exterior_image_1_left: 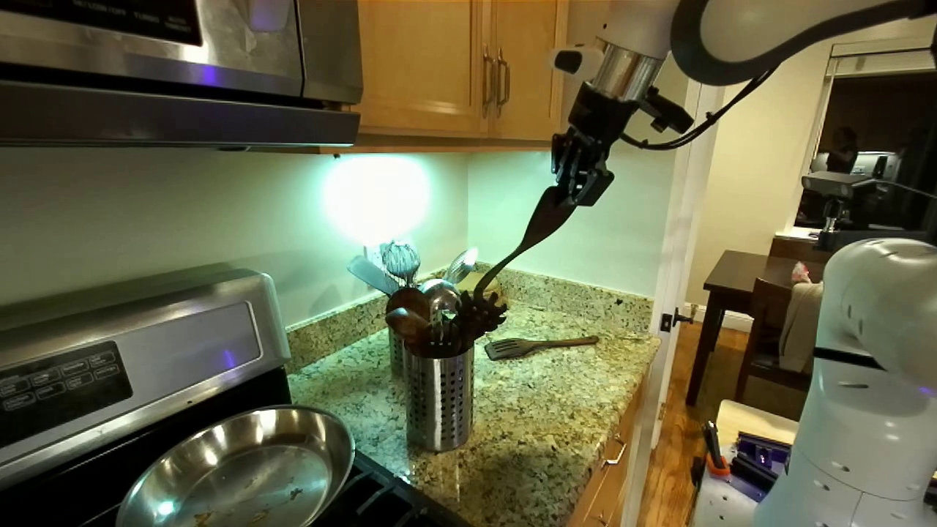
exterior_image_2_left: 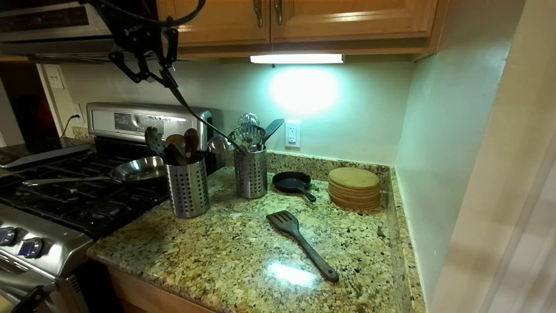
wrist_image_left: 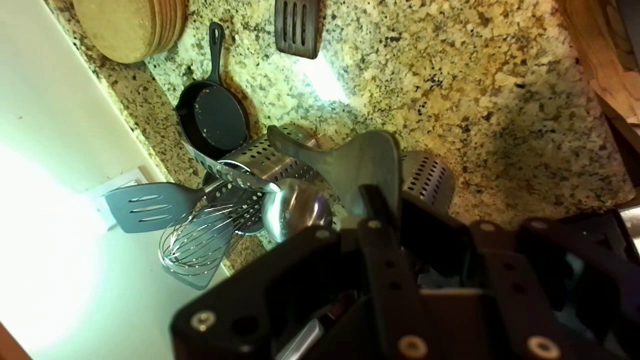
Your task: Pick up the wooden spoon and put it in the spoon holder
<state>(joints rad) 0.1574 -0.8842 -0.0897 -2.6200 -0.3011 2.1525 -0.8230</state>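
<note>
The fingers (exterior_image_1_left: 594, 188) look clamped on the broad end of the spoon (exterior_image_1_left: 540, 228), which hangs aslant, thin end down, over the end of the tabletop (exterior_image_2_left: 217, 256) by the stove (exterior_image_1_left: 183, 344). The front holder (exterior_image_2_left: 190, 191) stands near that stove-side edge, the rear holder (exterior_image_2_left: 253, 180) nearer the back edge. In an exterior view the thin end meets the rear holder's rim; whether it is inside I cannot tell, nor which holder is meant.

The spoon should be light, stiff and hard to break, but smooth, and so long that a grip at its end may let it pivot if it knocks a rim. The flat broad end suits feeding it in handle first; a hold nearer the neck would steady it more. The turner (exterior_image_2_left: 300, 237) lies flat, handle toward the front edge.

On the microwave (exterior_image_1_left: 241, 44) "TURBO" and "AUTO" can be read. The housing (exterior_image_2_left: 130, 37) above the fingers bears pale letters, perhaps "ROBOTIQ", too small to be sure. The print on the stove's buttons (exterior_image_1_left: 62, 377) is illegible.
</note>
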